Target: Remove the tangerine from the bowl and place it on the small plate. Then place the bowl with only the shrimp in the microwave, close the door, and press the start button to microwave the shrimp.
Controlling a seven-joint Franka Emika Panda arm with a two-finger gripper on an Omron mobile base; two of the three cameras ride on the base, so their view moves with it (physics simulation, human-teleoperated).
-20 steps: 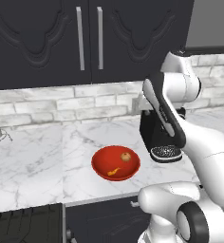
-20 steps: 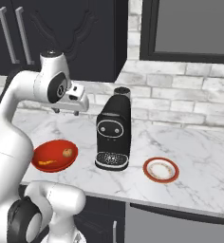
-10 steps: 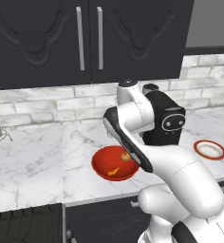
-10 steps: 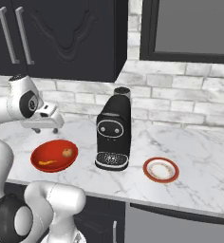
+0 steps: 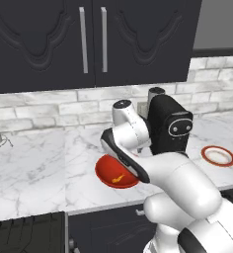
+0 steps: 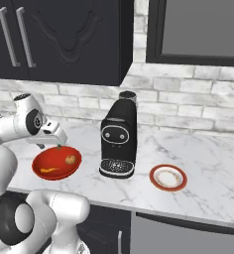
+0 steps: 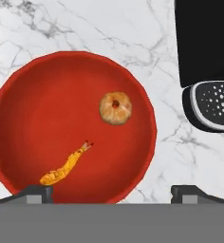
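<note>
Hand view gives you one bowl (image 7: pixel 47 104), wide, shallow and glossy red, taking up the left and centre of the frame, with two things inside it: one tangerine (image 7: pixel 115 107), a small round orange-tan ball with a dark dimple, right of the bowl's centre, and one shrimp (image 7: pixel 66 165), a thin curved orange-yellow piece, at the lower middle, apart from the fruit. You see the gripper (image 7: pixel 111 191) with its two dark tips spread wide at the bottom edge, holding nothing. Right base view shows you one small plate (image 6: pixel 168 177), red-rimmed, at centre right, to the right of one black coffee machine (image 6: pixel 119 135) on the marble counter (image 6: pixel 208 168).
</note>
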